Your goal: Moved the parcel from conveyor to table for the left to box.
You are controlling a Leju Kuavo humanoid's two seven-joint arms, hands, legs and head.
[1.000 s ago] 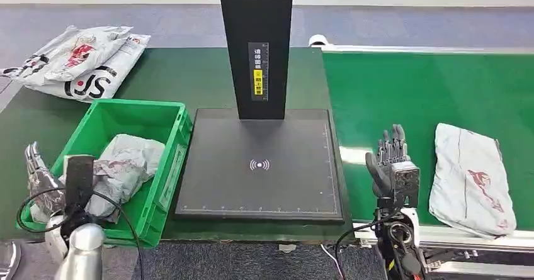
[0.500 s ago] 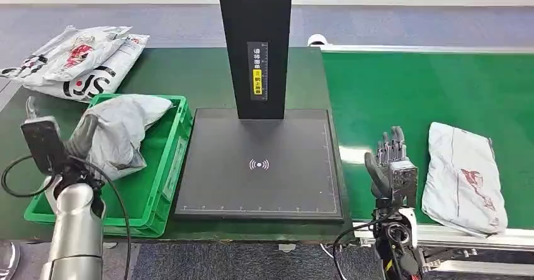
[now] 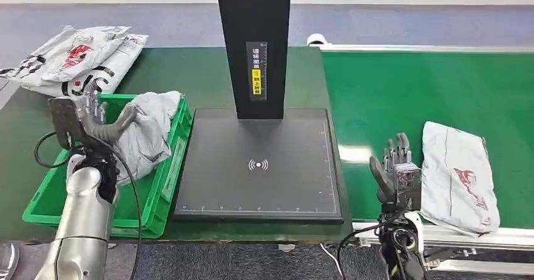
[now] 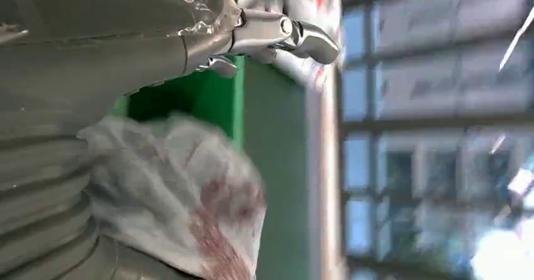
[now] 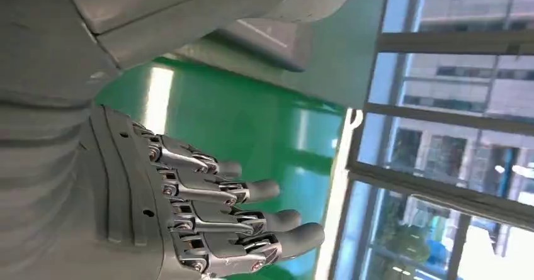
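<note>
My left hand [image 3: 101,120] is open and touches a crumpled grey parcel [image 3: 150,133] in the green box [image 3: 45,198]. Up close, the same grey parcel [image 4: 179,198] with red print lies against my left hand [image 4: 189,34]. A second grey parcel [image 3: 457,176] lies flat on the green conveyor [image 3: 415,91]. Just left of it stands my right hand [image 3: 397,170], fingers straight and apart, holding nothing. The right wrist view has my right hand [image 5: 201,211] spread over the conveyor [image 5: 252,129].
A black scanner plate [image 3: 259,164] with a tall black column [image 3: 254,47] stands between the box and the conveyor. Several printed parcels [image 3: 75,58] are piled at the table's back left. The conveyor's metal rail [image 3: 466,236] runs along its near edge.
My left hand has risen and moved toward the green box's far end. The parcel on the conveyor has drifted slightly left.
</note>
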